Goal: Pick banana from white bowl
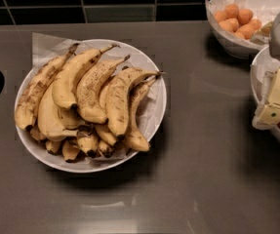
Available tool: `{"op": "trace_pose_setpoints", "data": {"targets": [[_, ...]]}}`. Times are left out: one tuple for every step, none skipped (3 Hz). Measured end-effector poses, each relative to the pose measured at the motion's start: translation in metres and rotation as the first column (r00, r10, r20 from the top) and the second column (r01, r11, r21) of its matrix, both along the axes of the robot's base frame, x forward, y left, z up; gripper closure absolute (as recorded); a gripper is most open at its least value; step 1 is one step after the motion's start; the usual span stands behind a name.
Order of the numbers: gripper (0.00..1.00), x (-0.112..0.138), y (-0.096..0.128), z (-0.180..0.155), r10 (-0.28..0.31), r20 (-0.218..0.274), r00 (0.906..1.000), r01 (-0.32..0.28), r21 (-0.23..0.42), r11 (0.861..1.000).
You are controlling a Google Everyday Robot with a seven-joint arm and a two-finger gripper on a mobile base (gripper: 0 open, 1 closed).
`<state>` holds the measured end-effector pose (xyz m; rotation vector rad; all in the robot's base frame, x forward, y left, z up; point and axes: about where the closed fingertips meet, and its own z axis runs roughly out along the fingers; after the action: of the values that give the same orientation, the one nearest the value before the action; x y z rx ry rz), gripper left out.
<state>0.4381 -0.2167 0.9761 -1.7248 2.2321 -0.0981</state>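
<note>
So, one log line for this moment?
banana: in white bowl, untouched | pincer: right edge, over another bowl, clear of banana

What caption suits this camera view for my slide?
Yellow banana atop the pile in the white bowl on a grey counter; the gripper hangs at the right edge, over another bowl.

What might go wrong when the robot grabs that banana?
The banana lies packed among other bananas in the white bowl, so neighbours might get lifted or tumble out. The end effector hangs at the far right over a second bowl, which it might bump when moving across.
</note>
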Motion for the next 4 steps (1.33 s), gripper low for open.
{"op": "trace_pose_setpoints", "data": {"targets": [[0.00, 0.000, 0.000, 0.000, 0.000, 0.000, 1.0000, 0.000, 0.000, 1.000], [0.00, -0.001, 0.008, 0.008, 0.023, 0.019, 0.9995, -0.023, -0.012, 1.000], [0.00, -0.011, 0.033, 0.028, 0.159, 0.049, 0.9861, -0.159, -0.014, 0.987], [0.00, -0.026, 0.067, 0.043, 0.393, 0.049, 0.9182, -0.394, 0.012, 0.919]]}}
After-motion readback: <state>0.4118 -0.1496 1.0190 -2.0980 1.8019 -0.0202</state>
